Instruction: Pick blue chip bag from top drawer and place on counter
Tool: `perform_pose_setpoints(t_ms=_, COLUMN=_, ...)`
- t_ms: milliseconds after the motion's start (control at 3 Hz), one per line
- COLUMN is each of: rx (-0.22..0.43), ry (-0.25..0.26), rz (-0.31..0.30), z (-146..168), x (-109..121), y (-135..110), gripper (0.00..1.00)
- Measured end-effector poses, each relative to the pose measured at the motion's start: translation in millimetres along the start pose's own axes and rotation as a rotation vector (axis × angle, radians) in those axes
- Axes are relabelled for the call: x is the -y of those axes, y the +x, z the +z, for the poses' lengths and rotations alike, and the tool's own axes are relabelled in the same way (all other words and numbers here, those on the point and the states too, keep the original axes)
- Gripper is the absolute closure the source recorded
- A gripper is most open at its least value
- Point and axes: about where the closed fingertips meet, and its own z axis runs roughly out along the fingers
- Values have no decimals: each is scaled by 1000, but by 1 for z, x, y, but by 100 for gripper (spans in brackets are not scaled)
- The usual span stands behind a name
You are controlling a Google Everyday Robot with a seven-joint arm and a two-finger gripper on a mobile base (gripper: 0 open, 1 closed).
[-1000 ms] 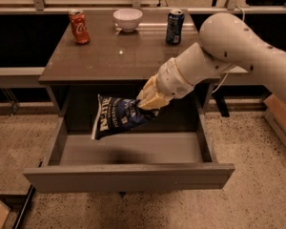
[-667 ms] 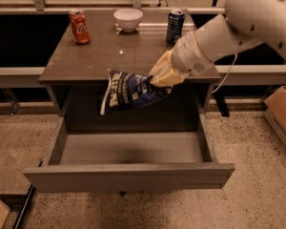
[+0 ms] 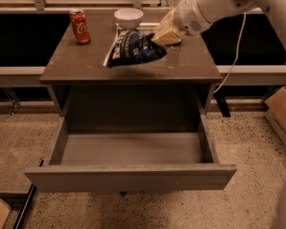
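The blue chip bag [image 3: 132, 47] hangs over the counter [image 3: 86, 63], held by its right end in my gripper [image 3: 163, 36]. The gripper is shut on the bag and sits above the counter's right half, with the white arm reaching in from the upper right. The bag's left end is just above or touching the counter; I cannot tell which. The top drawer [image 3: 128, 177] is pulled fully open below, and its grey floor is bare.
A red soda can [image 3: 79, 26] stands at the counter's back left. A white bowl [image 3: 128, 18] stands at the back middle, just behind the bag. A cardboard box [image 3: 282, 111] sits on the floor at the right. The dark blue can is hidden behind the arm.
The gripper has lifted the chip bag up out of the drawer and carried it back over the counter. The drawer is now bare.
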Motion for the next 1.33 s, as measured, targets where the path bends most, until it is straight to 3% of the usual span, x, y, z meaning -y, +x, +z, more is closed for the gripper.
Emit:
perform_pose_setpoints(t_ms=333, rx=-4, ry=40, rz=61, z=32, x=44, y=-6, gripper=100)
perform_pose_setpoints(t_ms=667, rx=13, ry=26, rz=88, z=79, x=65, y=-10, gripper=100)
perform_pose_setpoints(t_ms=1000, rx=17, ry=22, rz=89, z=87, x=67, y=-9, gripper=82)
perform_pose_setpoints(t_ms=1333, rx=17, ry=16, rz=90, z=91, x=66, y=-9, gripper=58)
